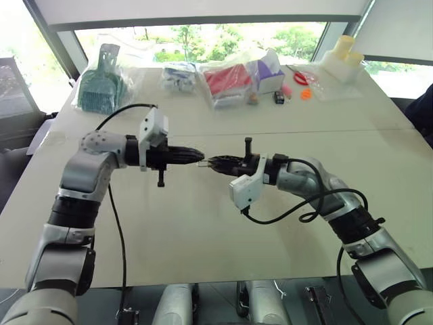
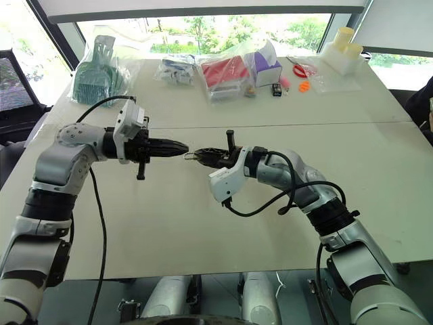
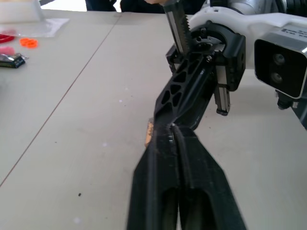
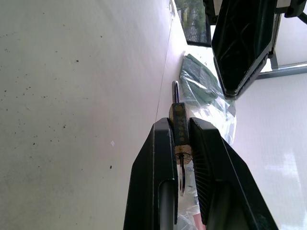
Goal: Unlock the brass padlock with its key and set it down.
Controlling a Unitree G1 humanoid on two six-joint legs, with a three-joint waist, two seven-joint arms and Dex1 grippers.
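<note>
Padlock and key sit at mid-frame, above a pale worktop (image 1: 203,230). The right gripper (image 4: 181,139), reaching in from the right, has its fingers clamped on the brass padlock (image 4: 180,125), whose silver shackle pokes out past the fingertips. The key (image 4: 181,177) hangs from the padlock's base, between those fingers. The left gripper (image 1: 198,156) comes in from the left with fingers pressed together, tips just beside the padlock; whether they touch it is unclear. Bagged goods (image 1: 233,80) line the upper edge of the worktop.
</note>
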